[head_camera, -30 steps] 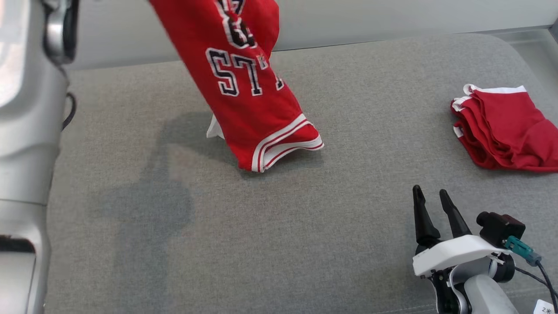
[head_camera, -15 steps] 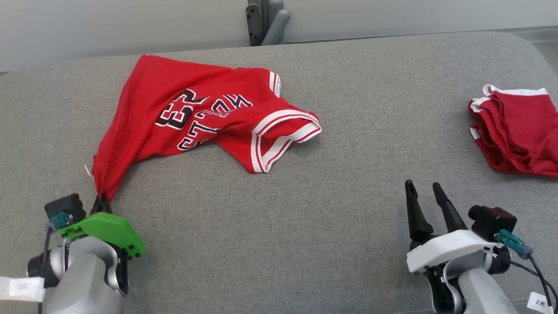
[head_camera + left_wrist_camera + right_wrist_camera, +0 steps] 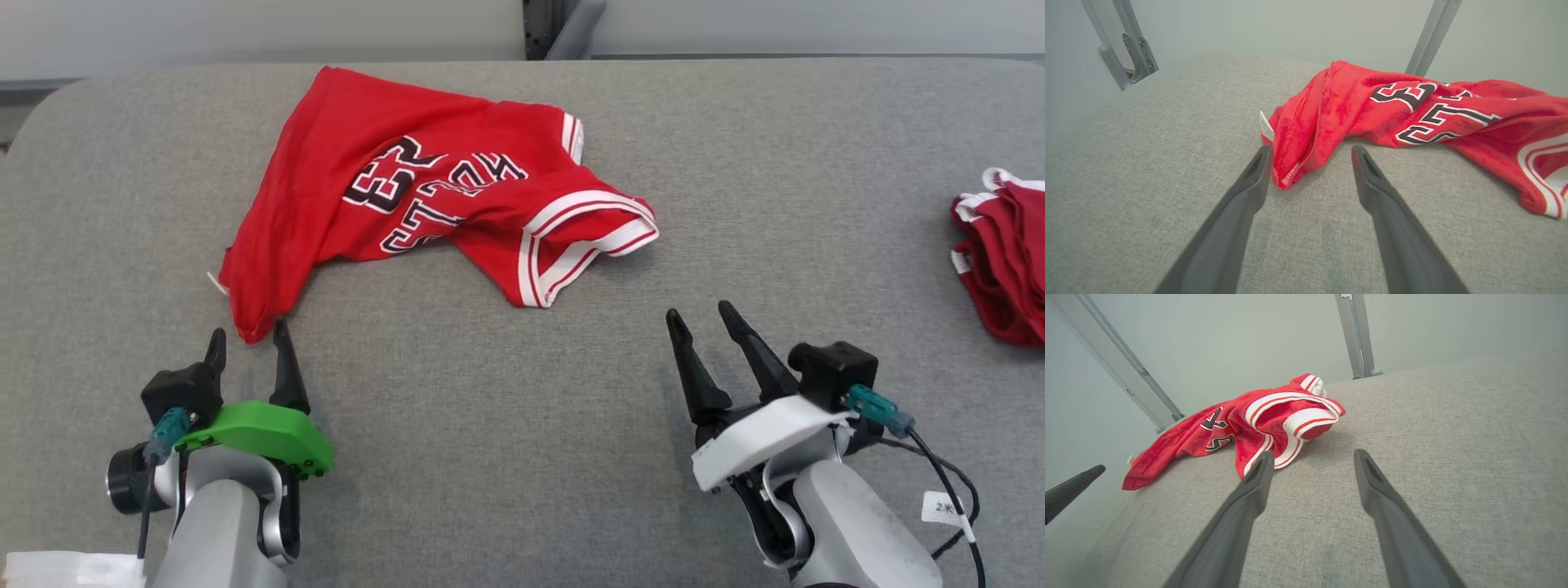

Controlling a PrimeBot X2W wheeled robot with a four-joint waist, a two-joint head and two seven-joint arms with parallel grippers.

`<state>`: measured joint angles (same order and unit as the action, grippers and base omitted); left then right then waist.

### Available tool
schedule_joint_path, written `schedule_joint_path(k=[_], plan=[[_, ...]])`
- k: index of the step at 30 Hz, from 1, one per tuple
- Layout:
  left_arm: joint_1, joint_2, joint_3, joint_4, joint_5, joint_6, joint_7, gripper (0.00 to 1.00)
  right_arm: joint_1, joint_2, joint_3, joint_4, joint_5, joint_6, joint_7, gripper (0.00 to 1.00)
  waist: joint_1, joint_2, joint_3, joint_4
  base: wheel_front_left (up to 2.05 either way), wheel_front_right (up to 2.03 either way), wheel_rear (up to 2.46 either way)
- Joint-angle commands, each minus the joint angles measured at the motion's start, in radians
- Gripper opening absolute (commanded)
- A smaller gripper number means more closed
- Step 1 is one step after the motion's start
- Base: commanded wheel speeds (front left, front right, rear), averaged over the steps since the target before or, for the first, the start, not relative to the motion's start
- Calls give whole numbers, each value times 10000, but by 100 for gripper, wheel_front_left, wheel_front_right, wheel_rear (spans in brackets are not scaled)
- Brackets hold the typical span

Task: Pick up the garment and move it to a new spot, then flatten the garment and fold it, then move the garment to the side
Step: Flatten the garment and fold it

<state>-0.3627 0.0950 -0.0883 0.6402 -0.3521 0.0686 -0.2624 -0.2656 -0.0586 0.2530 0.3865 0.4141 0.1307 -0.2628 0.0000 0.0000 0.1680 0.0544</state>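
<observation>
The left gripper [image 3: 249,328] is standing with its jaws wide apart, low over the grey cushioned surface [image 3: 522,490]. A moment ago it was pinched shut on a corner of the red jersey [image 3: 424,188]. That corner [image 3: 1290,171] is now lying loose on the cushion between the two fingers, close against one of them, and no longer gripped. A small white tag [image 3: 1266,126] is sticking out beside it.

The right gripper [image 3: 697,310] also has its jaws spread and nothing in them, and is moving toward the jersey's white-striped opening [image 3: 588,245] but not touching it.

A second ago the jersey was hanging in the air. Now it is resting on the surface ahead of both arms, lettering up, with the cloth bunched and skewed instead of spread flat. Well off to the robot's right, a pile of other red garments [image 3: 1000,261] is sitting at the cushion's edge.

To my eye the carrying step is finishing here, with the garment set down in its new spot and let go. Flattening looks like the next job, and it will probably need both arms pulling the corners apart, since the fabric is lying in ridges and one side is tucked under.
</observation>
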Motion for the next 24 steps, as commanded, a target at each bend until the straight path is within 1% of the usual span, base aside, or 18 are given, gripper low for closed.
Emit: schedule_joint_path(k=[1, 3, 4, 5, 7, 9, 13, 17, 23, 24], plan=[[90, -154, 30, -243, 223, -172, -30, 100, -436, -234, 300, 174, -41, -1, -24, 100, 0, 0, 571, 743, 0, 0, 0], [122, -302, 12, -475, 320, -250, -30, 100, -828, -400, 756, 477, -51, -1, -24, 100, 0, 0, 773, 1114, 0, 0, 0], [122, -302, 12, -475, 320, -250, -30, 100, -828, -400, 756, 477, -51, -1, -24, 100, 0, 0, 773, 1114, 0, 0, 0], [138, -347, -3, -584, 358, -273, -30, 100, -1034, -442, 980, 651, -80, -1, -26, 100, 0, 0, 860, 1276, 0, 0, 0], [183, -417, -189, -764, 432, -384, -30, 100, -1447, -614, 1338, 1021, -36, -1, -26, 100, 0, 0, 1071, 1645, 0, 0, 0], [276, -436, -477, -911, 185, -446, -29, 100, -1823, -778, 1702, 1406, 25, -1, -26, 100, 0, 0, 1255, 1956, 0, 0, 0], [334, -434, -1082, -1301, -435, -234, -31, 100, -2505, -1060, 2223, 2299, 88, -1, -27, 100, 0, 0, 1514, 2486, 0, 0, 0], [409, -434, -1561, -1566, -741, -19, -31, 100, -3093, -1225, 2577, 3296, 140, -1, -26, 100, 0, 0, 1673, 2879, 0, 0, 0], [424, -436, -1890, -1769, -965, 185, -31, 100, -3637, -1270, 3160, 4110, 78, 0, -3, 100, 0, 0, 1746, 3131, 0, 0, 0], [437, -436, -1905, -1780, -975, 200, -31, 100, -3670, -1260, 3227, 4200, 90, -1, -1, 82, 0, 0, 1728, 3136, 0, 0, 0]])
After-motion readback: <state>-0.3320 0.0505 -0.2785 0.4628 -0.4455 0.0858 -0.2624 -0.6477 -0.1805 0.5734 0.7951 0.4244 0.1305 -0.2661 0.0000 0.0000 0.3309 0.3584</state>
